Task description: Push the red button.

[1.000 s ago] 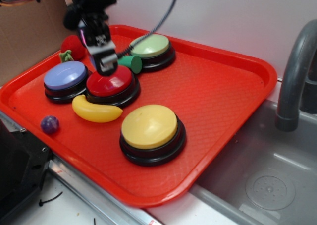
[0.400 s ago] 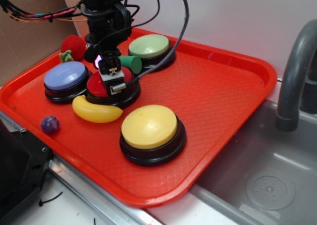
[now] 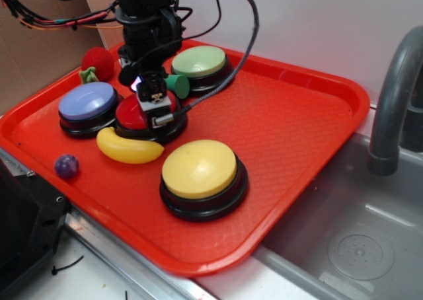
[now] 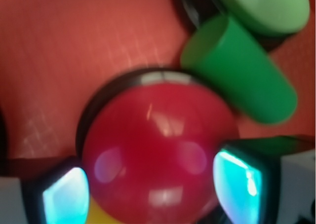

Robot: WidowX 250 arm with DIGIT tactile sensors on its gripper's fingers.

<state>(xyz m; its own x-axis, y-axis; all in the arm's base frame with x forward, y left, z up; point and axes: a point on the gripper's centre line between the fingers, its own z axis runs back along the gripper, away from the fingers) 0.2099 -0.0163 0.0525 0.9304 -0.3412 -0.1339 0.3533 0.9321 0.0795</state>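
The red button (image 3: pixel 131 113), a glossy red dome on a black base, sits at the left of the red tray (image 3: pixel 297 115), right of the blue-purple button and behind the banana. My gripper (image 3: pixel 156 108) points straight down onto its dome and covers its right half in the exterior view. In the wrist view the red button (image 4: pixel 158 150) fills the centre, very close and blurred. The gripper (image 4: pixel 153 194) is open, with one lit fingertip (image 4: pixel 64 197) at the dome's left edge and the other at its right edge. Whether the tips touch the dome cannot be told.
On the tray are a yellow button (image 3: pixel 199 169), a green button (image 3: pixel 199 61), a blue-purple button (image 3: pixel 86 100), a toy banana (image 3: pixel 127 147), a green cylinder (image 3: pixel 177 85), a red strawberry toy (image 3: pixel 98 63) and a purple ball (image 3: pixel 66 166). A sink (image 3: pixel 370 234) and faucet (image 3: pixel 396 95) lie to the right.
The gripper has come down from above the red button onto its dome and shifted slightly right. Nothing else on the tray has moved.
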